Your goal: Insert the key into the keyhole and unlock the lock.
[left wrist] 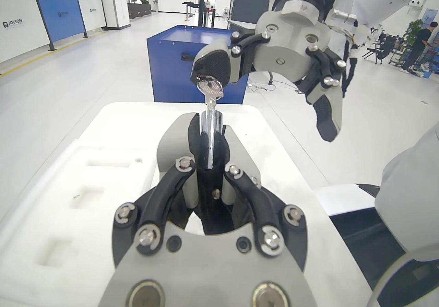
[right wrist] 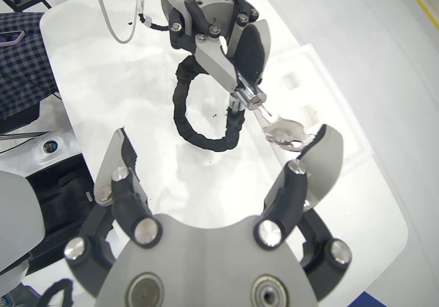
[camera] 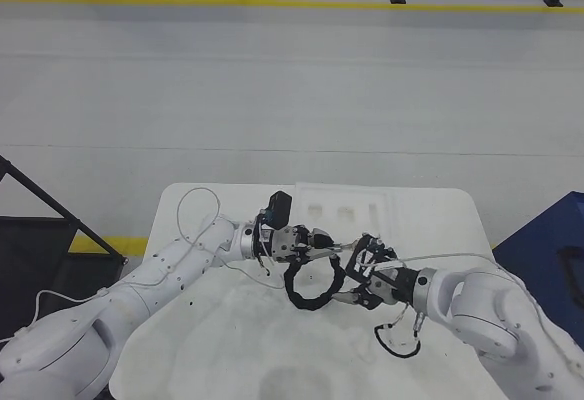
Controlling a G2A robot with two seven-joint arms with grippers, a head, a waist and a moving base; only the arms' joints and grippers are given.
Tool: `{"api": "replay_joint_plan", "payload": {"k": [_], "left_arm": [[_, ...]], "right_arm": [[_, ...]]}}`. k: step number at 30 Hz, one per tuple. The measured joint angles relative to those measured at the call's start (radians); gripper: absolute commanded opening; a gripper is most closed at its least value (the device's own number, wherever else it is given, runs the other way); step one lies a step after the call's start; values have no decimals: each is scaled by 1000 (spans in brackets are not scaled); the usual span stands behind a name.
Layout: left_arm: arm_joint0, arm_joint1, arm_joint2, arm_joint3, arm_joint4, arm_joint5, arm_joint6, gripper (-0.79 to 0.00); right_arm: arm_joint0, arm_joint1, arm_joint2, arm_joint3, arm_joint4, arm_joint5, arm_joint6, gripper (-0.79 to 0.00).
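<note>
Lock (left wrist: 211, 137): chromed metal barrel, smooth, mirror-glossy.
Cable loop (right wrist: 202, 142): black woven cloth sheath, matt, rough.
Key (right wrist: 284, 131): silvery metal, shiny, finely patterned bow.
Right gripper (right wrist: 223, 137): grey casing, smooth, satin; pads (right wrist: 128, 154) black, ribbed, rubbery, matt.
Worktop (camera: 232, 340): white, matt.
Foam tray (camera: 412, 195): white, matt.

Both arms angle inward and meet over the middle of the table (camera: 222, 340). The left gripper (left wrist: 209, 123) is clamped on the lock (left wrist: 211, 147). The right gripper (right wrist: 223, 137) faces it, jaws spread wide, one pad (left wrist: 214, 65) touching the key (left wrist: 212, 89).
</note>
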Motion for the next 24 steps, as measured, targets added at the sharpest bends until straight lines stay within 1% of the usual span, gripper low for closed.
{"api": "replay_joint_plan", "payload": {"k": [5,9,10,11,12,13,14,15,16,18,20,22,24], "left_arm": [[6,6,-9,-9,19,0,2,-785],[11,13,-15,-21,32,0,0,-785],[12,15,-16,-25,35,0,-2,-785],[14,17,-16,-30,39,0,-5,-785],[15,18,-16,-34,41,0,-7,-785],[16,19,-17,-38,43,0,-10,-785],[17,20,-16,-43,44,0,-14,-785],[18,21,-16,-46,44,0,-18,-785],[18,22,-16,-49,44,0,-22,-785],[19,23,-15,-54,42,0,-30,-785],[19,23,-13,-57,39,0,-38,-785],[19,23,-13,-58,35,0,-43,-785],[19,23,-13,-59,32,0,-47,-785]], "right_arm": [[-22,12,58,3,-93,-99,-65,0],[-33,17,71,-3,-169,-141,-102,0],[-35,17,70,-7,-191,-145,-109,-40],[-38,18,67,-14,-225,-143,-118,-105],[-42,17,62,-19,-250,-138,-125,-139],[-46,17,57,-24,-275,-131,-130,-231],[-50,16,49,-29,-307,-121,-134,-296],[-53,16,42,-32,-329,-113,-135,-332],[-55,15,36,-35,-350,-105,-136,-388],[-60,13,20,-43,-397,-87,-137,-425],[-66,11,3,-52,-441,-72,-136,-434],[-71,10,-9,-62,-480,-59,-131,-425],[-76,9,-22,-77,-530,-45,-124,-456]]}}
